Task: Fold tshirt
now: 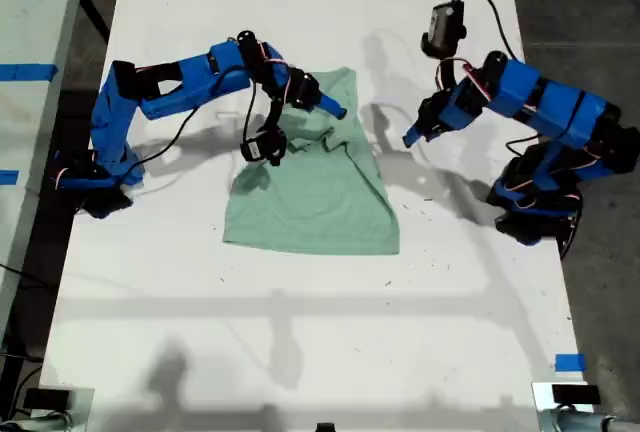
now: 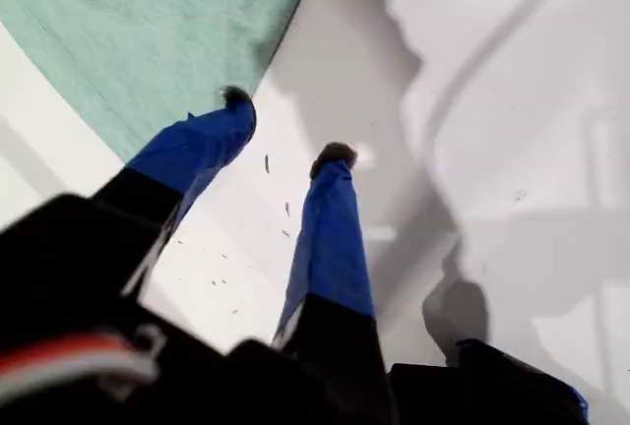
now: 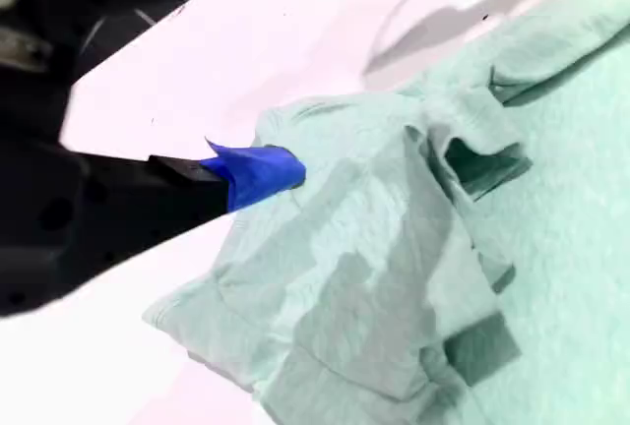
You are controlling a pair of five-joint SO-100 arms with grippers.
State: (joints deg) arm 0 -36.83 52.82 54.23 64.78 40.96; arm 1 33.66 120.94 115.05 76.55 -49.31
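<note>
**A:** My first gripper [image 2: 285, 128] has its jaws spread wide and nothing between them. We see only bare white table [image 2: 512, 100] under the two blue fingers [image 2: 330, 238].

**B:** And we find it in the exterior view just off the tshirt [image 1: 310, 197], at that view's right, not touching the cloth.

**A:** My second gripper [image 1: 328, 105] is empty too. We get one blue fingertip [image 3: 258, 174] lying against the rumpled cloth, and the other is well apart from it, so we can tell that it is wide open and has hold of nothing.

**B:** The tshirt sits mid-table, between the two arms. Its long axis runs from the exterior view's top to its bottom, leaning slightly. The wide, straight edge points to that view's bottom, and the bunched, folded-over end points to the top.

**A:** We can see those folds close up in the second wrist view, layered and creased.

**B:** On pose, the first arm [image 1: 545, 117] is based at the exterior view's right, reaching inward with its gripper angled down at the table. The second arm [image 1: 165, 92] is based at that view's left, elbow raised, stretched across to the shirt's upper end.

**A:** Blue tape [image 1: 569, 362] marks the table edge at the exterior view's lower right.
</note>
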